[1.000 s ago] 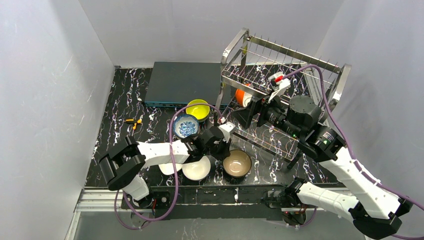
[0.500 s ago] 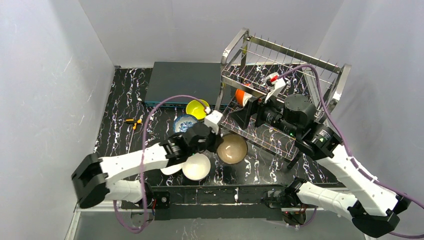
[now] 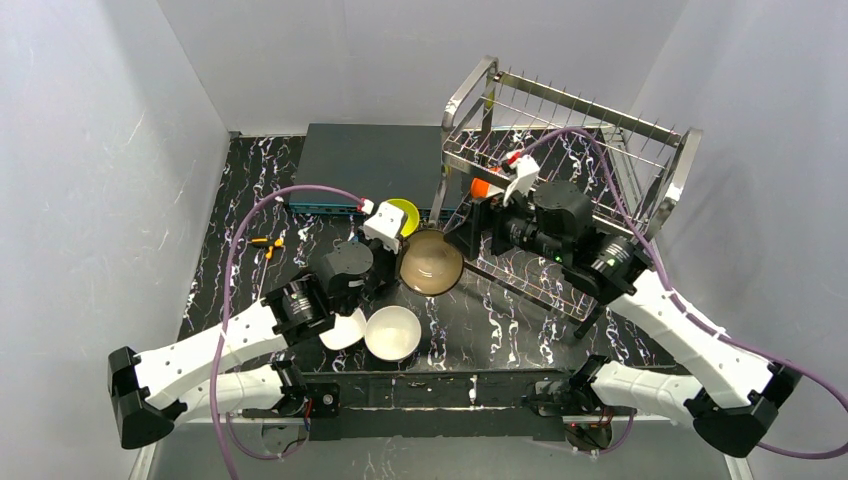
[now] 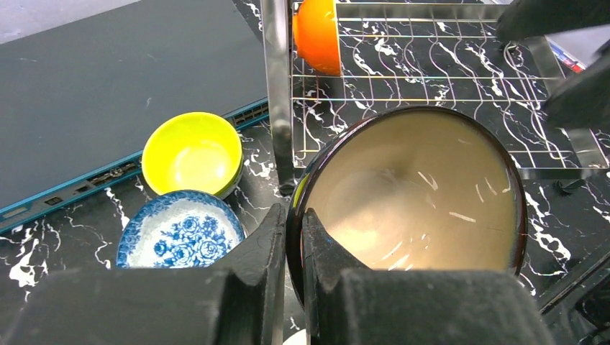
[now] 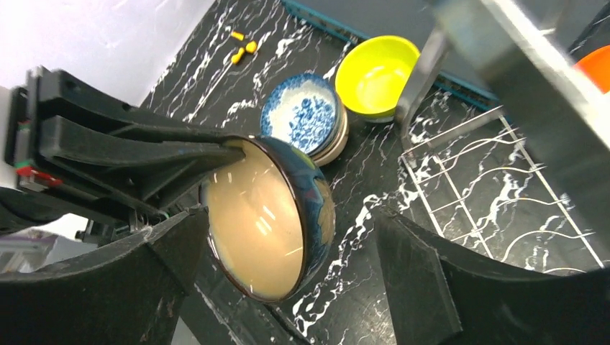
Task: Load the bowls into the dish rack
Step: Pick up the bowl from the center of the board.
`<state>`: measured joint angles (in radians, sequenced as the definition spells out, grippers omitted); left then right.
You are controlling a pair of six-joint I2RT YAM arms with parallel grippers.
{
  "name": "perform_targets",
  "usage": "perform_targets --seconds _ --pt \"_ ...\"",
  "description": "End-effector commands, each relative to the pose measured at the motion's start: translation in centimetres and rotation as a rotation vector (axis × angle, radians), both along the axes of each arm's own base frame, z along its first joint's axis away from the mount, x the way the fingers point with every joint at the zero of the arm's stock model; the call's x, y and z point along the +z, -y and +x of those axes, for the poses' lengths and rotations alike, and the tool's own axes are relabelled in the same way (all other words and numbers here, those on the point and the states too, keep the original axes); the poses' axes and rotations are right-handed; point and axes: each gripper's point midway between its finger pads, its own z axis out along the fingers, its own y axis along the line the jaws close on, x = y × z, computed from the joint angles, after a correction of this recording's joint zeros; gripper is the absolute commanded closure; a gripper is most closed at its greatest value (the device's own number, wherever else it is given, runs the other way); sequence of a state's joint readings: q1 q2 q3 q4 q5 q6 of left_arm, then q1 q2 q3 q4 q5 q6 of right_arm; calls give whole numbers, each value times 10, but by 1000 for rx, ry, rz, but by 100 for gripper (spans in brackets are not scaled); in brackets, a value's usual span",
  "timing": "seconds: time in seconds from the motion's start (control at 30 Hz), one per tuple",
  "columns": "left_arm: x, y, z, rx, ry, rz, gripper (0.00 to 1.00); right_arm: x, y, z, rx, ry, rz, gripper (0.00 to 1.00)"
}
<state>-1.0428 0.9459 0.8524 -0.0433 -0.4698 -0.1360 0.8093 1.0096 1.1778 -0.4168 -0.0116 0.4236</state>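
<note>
A white bowl [image 3: 392, 332] is seen upright on the worktop [image 3: 250, 200], nearest the arm bases and well to the left and front of the dish rack [image 3: 465, 95]; beyond it, the left hand [image 4: 291, 244] is clamped shut on the rim of a tan-brown bowl [image 4: 417, 187], one finger inside and one outside; this bowl is held clear of the worktop, tipped on edge, just at the rack's front left corner; the right hand [image 5: 288, 237] is spread wide, with a finger on either side of the same bowl; whether either finger touches it cannot be told; left of the rack's corner post a blue-patterned bowl [image 4: 180, 230] is set on the worktop, with a yellow bowl [image 4: 192, 152] just behind it; an orange bowl [image 4: 318, 34] is stood on edge inside the rack's lower tier, near its left end; a flat dark box [image 3: 370, 160] lies left of the rack, at the back.
</note>
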Motion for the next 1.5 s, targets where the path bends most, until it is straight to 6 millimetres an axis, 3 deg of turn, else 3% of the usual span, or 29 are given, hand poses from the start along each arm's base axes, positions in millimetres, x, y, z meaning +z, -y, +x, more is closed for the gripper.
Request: perform_targets --seconds 0.0,0.1,0.27,0.43,0.57,0.73,0.83,1.13,1.23,1.47 --pt "70 -8 3 43 119 -169 100 -26 -13 -2 57 -74 -42 9" --pt "80 -7 2 30 126 -192 100 -41 -22 -5 100 -116 -62 15" --pt "89 -7 1 23 135 -209 100 -51 -29 -5 124 -141 -69 35" --pt "93 -9 0 29 136 -223 100 -59 -31 -4 128 -157 -83 69" --pt "79 -8 0 37 97 -194 98 -56 -32 -3 131 -147 -78 97" --pt "41 -11 0 91 -31 -132 31 -49 -31 -3 143 -108 -66 99" --pt "30 -9 -6 90 -116 -125 3 -47 -29 -3 144 -93 -69 99" --pt "34 8 -45 -127 -402 -365 2 -40 -33 -7 181 -61 -42 99" --pt "39 12 -63 -228 -504 -423 2 -30 -37 -10 214 -26 -12 99" --pt "56 16 -79 -361 -611 -564 2 1 -41 -23 306 93 74 99"
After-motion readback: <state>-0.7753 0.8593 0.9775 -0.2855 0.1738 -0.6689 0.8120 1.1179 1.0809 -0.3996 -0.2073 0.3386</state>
